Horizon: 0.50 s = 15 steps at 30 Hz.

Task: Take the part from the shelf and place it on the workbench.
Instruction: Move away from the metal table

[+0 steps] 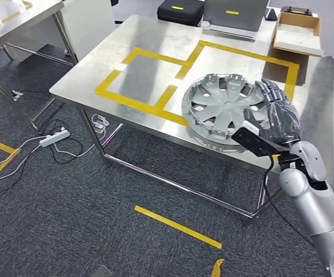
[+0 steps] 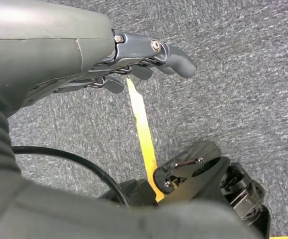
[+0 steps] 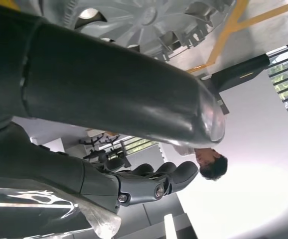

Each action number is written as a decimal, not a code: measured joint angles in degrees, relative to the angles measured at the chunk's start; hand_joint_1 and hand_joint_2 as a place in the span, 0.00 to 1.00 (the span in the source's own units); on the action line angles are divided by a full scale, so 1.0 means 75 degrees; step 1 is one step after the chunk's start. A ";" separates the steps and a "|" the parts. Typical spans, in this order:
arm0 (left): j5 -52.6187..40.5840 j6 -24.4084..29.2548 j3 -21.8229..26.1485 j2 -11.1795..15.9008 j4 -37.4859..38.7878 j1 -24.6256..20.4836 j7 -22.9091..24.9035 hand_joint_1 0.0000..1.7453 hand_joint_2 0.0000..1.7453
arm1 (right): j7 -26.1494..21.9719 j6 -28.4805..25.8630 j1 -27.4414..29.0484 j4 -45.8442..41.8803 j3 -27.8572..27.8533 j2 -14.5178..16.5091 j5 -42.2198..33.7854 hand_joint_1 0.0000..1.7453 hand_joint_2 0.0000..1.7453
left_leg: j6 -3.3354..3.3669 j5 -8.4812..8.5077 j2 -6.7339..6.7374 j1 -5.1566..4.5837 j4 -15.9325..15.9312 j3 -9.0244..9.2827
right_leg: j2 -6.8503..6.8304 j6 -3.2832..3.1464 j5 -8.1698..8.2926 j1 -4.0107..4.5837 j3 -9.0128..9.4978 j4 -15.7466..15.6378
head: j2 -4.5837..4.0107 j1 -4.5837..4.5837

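The part, a silver wheel cover (image 1: 226,107), lay flat on the steel workbench (image 1: 156,40), inside the larger yellow-taped rectangle (image 1: 248,55) and close to the bench's near edge; its near rim crossed the tape line there; a smaller taped rectangle (image 1: 143,78) adjoined it on the left with bare steel inside. The right hand (image 1: 278,115) stood at the cover's right rim, fingers together and extended, palm toward the rim; whether it touched the rim I could not tell; the right wrist view showed its thumb (image 3: 135,94) stretched straight beside the cover (image 3: 142,20), with nothing in its grasp. The left hand (image 2: 135,62) hung over grey carpet (image 2: 228,74) and a yellow floor stripe (image 2: 144,134), fingers together and slightly curled and holding nothing. At the bench's far edge sat a black case (image 1: 180,11), a laptop (image 1: 233,16) and an open cardboard box (image 1: 298,32); a second steel table (image 1: 8,20) stood to the left, well apart; a white power strip (image 1: 54,137) with cables lay on the carpet between them; open carpet ran along the bench's near side.
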 joint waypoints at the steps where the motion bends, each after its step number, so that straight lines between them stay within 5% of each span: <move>1: 0.0000 0.0004 0.0000 0.0001 0.0000 0.0006 0.0000 0.00 1.00 | 0.0000 -0.0001 0.0027 -0.0015 -0.0002 -0.0004 -0.0001 0.00 0.00 | -0.0042 -0.0045 0.0000 0.0010 0.0040 -0.0024 | -0.0008 -0.0051 0.0044 -0.0005 -0.0021 -0.0005 | 0.0000 0.0000; 3: 0.0001 0.0012 0.0000 0.0006 0.0000 0.0011 0.0000 0.00 0.50 | 0.0000 -0.0004 0.0047 -0.0048 -0.0006 -0.0006 -0.0001 0.00 0.00 | -0.0123 -0.0439 -0.0001 0.0028 0.0467 -0.0172 | -0.0030 -0.0151 0.0141 -0.0026 -0.0087 -0.0029 | 0.0000 -0.0011; 5: 0.0001 0.0016 0.0000 0.0008 0.0000 0.0011 0.0000 0.00 0.00 | 0.0000 -0.0006 0.0056 -0.0070 -0.0009 -0.0007 -0.0001 0.00 0.00 | -0.0188 -0.1088 0.0000 0.0053 0.1420 -0.0459 | -0.0039 -0.0201 0.0226 -0.0011 -0.0198 -0.0021 | 0.0000 -0.0017; 7: 0.0000 0.0016 0.0000 0.0008 0.0000 0.0015 0.0000 0.00 0.00 | 0.0000 -0.0006 0.0088 -0.0073 -0.0011 -0.0008 -0.0001 0.00 0.00 | -0.0201 -0.1429 0.0000 0.0065 0.2097 -0.0569 | -0.0041 -0.0205 0.0315 0.0011 -0.0323 -0.0015 | 0.0000 -0.0016; 8: -0.0001 0.0016 0.0000 0.0008 0.0000 0.0016 0.0000 0.00 0.00 | 0.0000 -0.0006 0.0110 -0.0074 -0.0015 -0.0009 -0.0001 0.00 0.00 | -0.0184 -0.1393 0.0000 0.0064 0.2043 -0.0441 | -0.0041 -0.0202 0.0357 0.0023 -0.0380 -0.0014 | 0.0000 -0.0017; 12: -0.0003 0.0018 0.0000 0.0014 0.0000 0.0000 -0.0001 0.00 0.00 | 0.0000 -0.0012 0.0144 -0.0120 -0.0079 -0.0019 -0.0001 0.00 0.00 | -0.0014 -0.0796 0.0000 0.0010 0.0153 0.0761 | -0.0041 -0.0134 0.0498 0.0059 -0.0519 -0.0003 | 0.0000 -0.0012; 15: -0.0008 0.0017 0.0000 0.0016 0.0001 0.0010 -0.0008 0.00 0.00 | 0.0000 -0.0017 0.0180 -0.0143 -0.0113 -0.0042 -0.0003 0.00 0.00 | 0.0076 -0.0704 -0.0001 -0.0049 -0.0166 0.0869 | -0.0054 0.0007 0.0606 0.0030 -0.0577 -0.0015 | 0.0000 -0.0007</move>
